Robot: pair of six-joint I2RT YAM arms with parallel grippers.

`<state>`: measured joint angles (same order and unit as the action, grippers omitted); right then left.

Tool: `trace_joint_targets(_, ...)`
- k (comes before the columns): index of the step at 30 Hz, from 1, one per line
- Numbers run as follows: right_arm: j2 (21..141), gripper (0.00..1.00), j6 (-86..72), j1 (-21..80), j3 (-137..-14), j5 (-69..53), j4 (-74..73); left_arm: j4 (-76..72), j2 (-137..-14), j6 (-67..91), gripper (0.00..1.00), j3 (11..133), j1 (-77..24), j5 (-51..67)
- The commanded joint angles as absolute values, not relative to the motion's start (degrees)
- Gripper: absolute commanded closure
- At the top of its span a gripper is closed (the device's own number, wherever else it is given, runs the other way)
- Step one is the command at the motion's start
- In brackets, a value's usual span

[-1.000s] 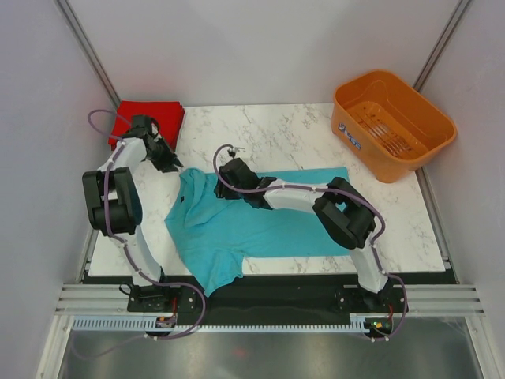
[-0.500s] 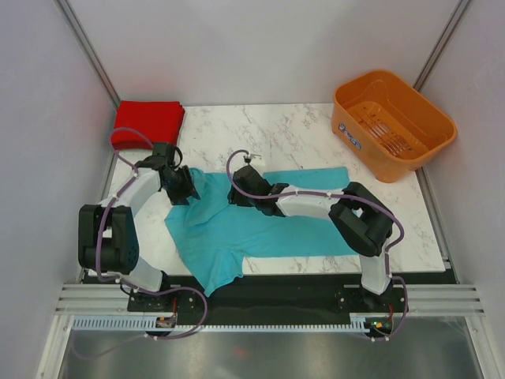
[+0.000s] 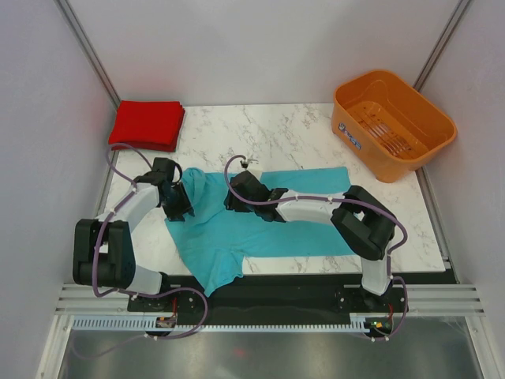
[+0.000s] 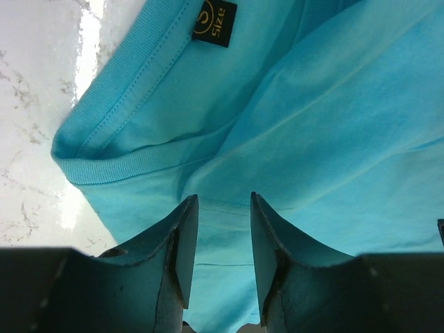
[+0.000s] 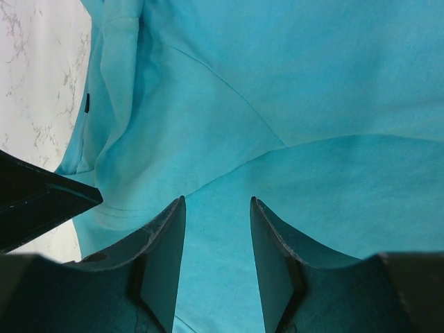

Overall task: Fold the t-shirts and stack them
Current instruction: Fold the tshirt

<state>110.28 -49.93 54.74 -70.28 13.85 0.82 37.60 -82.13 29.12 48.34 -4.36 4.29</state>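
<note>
The teal-blue t-shirt [image 3: 268, 225] lies spread and creased on the marble table, neck to the left. Its collar with a black size label [image 4: 214, 21] shows in the left wrist view. The red t-shirt [image 3: 147, 124] lies folded at the back left corner. My left gripper [image 3: 180, 207] is open just over the teal shirt by the collar, cloth under its jaws [image 4: 220, 202]. My right gripper [image 3: 231, 199] is open over the shirt's upper chest, close to the left one [image 5: 217, 202]. Neither holds cloth.
An orange plastic slotted basket [image 3: 392, 122] stands at the back right corner of the table. Bare marble [image 3: 268, 134] lies behind the teal shirt. Grey walls close in left and right. The left gripper's finger [image 5: 41, 201] shows in the right wrist view.
My left gripper has moved from beside the red shirt toward me, down onto the teal shirt's collar. My right gripper has shifted slightly on the shirt.
</note>
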Motion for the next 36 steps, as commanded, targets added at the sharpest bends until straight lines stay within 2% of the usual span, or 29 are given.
trace_joint_targets(1,106.4,0.50,-50.3,54.7,-69.1,13.9,2.9,37.1,-83.8,31.9,0.57,48.4,-4.5,1.8)
trace_joint_targets(7,105.6,0.50,-49.9,54.7,-68.1,14.3,3.2,37.1,-86.6,33.2,0.64,48.3,-4.5,0.9)
trace_joint_targets(11,105.8,0.50,-50.2,54.7,-67.9,14.1,3.6,37.0,-86.1,33.9,0.60,48.3,-4.7,-1.1)
trace_joint_targets(21,106.3,0.50,-50.1,54.7,-67.5,14.0,4.0,37.8,-79.8,35.3,0.60,47.2,-5.1,-5.5)
trace_joint_targets(36,106.3,0.50,-50.3,54.7,-66.7,13.5,4.7,35.0,-83.8,38.1,0.69,43.8,-5.3,-1.3)
